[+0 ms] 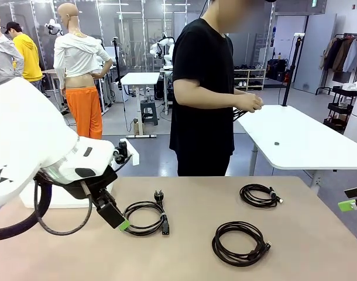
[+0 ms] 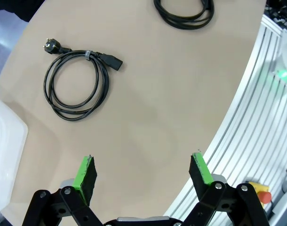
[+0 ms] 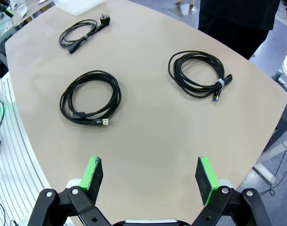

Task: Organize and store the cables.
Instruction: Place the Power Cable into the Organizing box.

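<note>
Three coiled black cables lie on the tan table (image 1: 184, 257). A power cord coil (image 1: 144, 218) (image 2: 76, 80) (image 3: 82, 33) lies left of centre. A second coil (image 1: 240, 243) (image 3: 91, 97) lies in front, and its edge (image 2: 183, 14) shows in the left wrist view. A third coil (image 1: 259, 195) (image 3: 197, 74) sits at the far right. My left gripper (image 1: 117, 219) (image 2: 142, 172) hangs open just left of the power cord, holding nothing. My right gripper (image 1: 353, 200) (image 3: 150, 174) is open at the table's right edge, apart from the coils. The person at the far side holds another black cable (image 1: 240, 112) in both hands.
A white plastic container (image 1: 47, 199) (image 2: 4, 155) (image 3: 80, 5) stands at the table's left, behind my left arm. A white table (image 1: 301, 140) stands behind at the right. Ribbed aluminium framing (image 2: 247, 132) runs along the near table edge.
</note>
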Controlling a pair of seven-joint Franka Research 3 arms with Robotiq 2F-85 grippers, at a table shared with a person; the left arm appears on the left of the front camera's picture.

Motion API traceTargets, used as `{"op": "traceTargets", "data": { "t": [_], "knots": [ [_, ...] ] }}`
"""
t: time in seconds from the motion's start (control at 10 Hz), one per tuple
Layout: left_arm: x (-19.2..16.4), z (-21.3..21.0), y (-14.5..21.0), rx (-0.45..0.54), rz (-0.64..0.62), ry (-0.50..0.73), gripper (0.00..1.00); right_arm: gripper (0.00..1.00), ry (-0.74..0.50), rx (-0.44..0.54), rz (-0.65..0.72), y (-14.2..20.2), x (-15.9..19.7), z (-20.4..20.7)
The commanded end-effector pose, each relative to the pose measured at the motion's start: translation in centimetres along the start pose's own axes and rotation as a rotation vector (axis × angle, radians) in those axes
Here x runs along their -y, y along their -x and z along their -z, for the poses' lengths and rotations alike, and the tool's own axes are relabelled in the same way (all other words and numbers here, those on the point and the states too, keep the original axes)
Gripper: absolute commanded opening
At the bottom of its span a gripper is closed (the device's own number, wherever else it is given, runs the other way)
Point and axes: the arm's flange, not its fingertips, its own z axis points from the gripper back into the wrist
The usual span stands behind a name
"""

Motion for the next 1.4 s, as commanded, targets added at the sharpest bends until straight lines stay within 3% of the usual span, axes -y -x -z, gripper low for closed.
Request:
{"op": "traceTargets", "data": {
  "t": [0.0,0.2,0.6,0.8,1.1,1.3],
  "knots": [
    [0.0,3.1,-4.8,-0.062,-0.030,0.041,1.00,1.00,-0.001,0.005,0.020,-0.3,0.0,0.0],
    [-0.5,6.5,-9.5,-0.191,-0.098,0.037,1.00,1.00,-0.001,0.005,0.020,-0.3,0.0,0.0],
    [-3.3,13.7,-16.4,-0.380,-0.403,-0.042,1.00,1.00,-0.001,0.005,0.020,-0.3,0.0,0.0],
    [-4.7,15.2,-16.7,-0.397,-0.531,-0.056,1.00,1.00,-0.001,0.005,0.020,-0.3,0.0,0.0],
    [-7.2,17.8,-15.9,-0.391,-0.852,-0.148,1.00,1.00,-0.001,0.005,0.020,-0.3,0.0,0.0],
    [-8.7,19.8,-15.1,-0.330,-0.917,-0.147,1.00,1.00,-0.001,0.005,0.020,-0.3,0.0,0.0]
  ]
}}
